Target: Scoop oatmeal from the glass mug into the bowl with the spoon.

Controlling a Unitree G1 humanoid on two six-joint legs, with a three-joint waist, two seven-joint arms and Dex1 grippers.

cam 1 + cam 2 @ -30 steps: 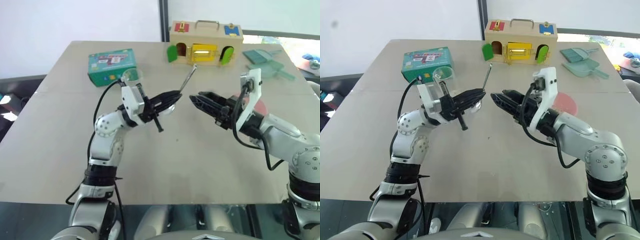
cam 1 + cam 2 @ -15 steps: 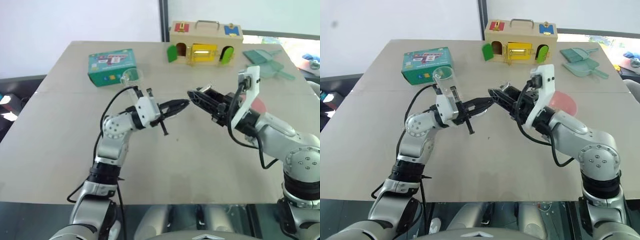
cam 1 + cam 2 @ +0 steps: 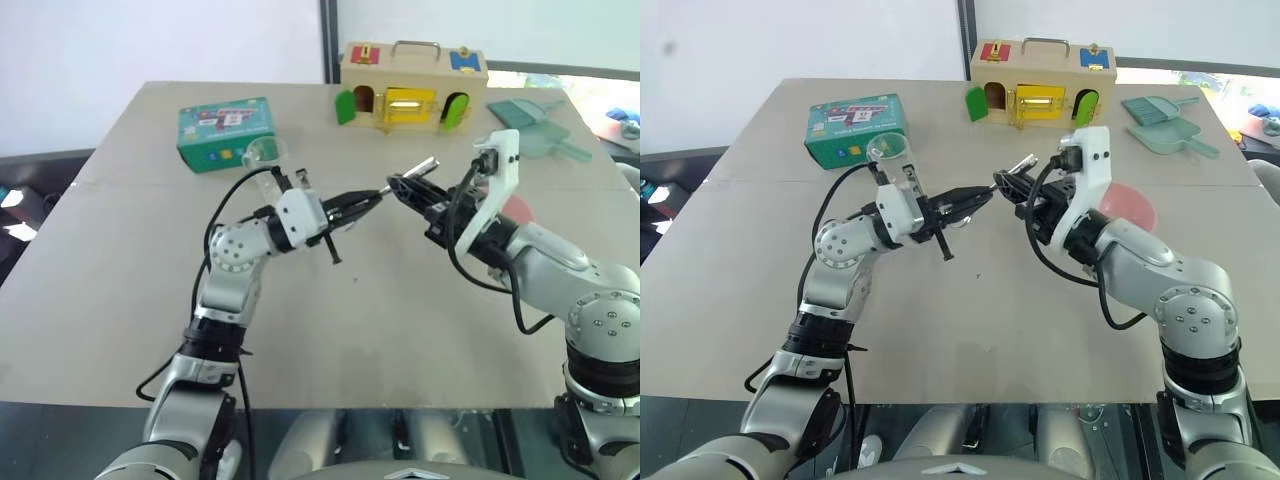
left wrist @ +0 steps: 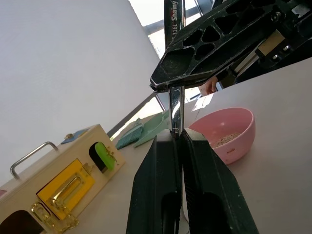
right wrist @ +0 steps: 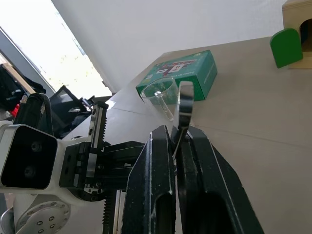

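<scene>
Above the middle of the table my two grippers meet tip to tip. The silver spoon (image 3: 425, 163) runs between them, one end sticking out up past the right fingers. My left gripper (image 3: 372, 197) is shut on the spoon (image 4: 174, 105), and my right gripper (image 3: 396, 184) is shut on it too (image 5: 185, 100). Behind my left hand stands the clear glass mug (image 3: 262, 152), beside the green box. The pink bowl (image 3: 1130, 205) sits on the table behind my right forearm, with oatmeal (image 4: 225, 140) in it.
A green box (image 3: 225, 130) lies at the back left of the table (image 3: 120, 260). A wooden toy house with a handle (image 3: 410, 85) stands at the back centre. Teal dustpan-like scoops (image 3: 530, 120) lie at the back right.
My right gripper, open a second ago, has come up around the spoon and shut on it. The spoon now leans more to the right. The left hand has rolled a little.
</scene>
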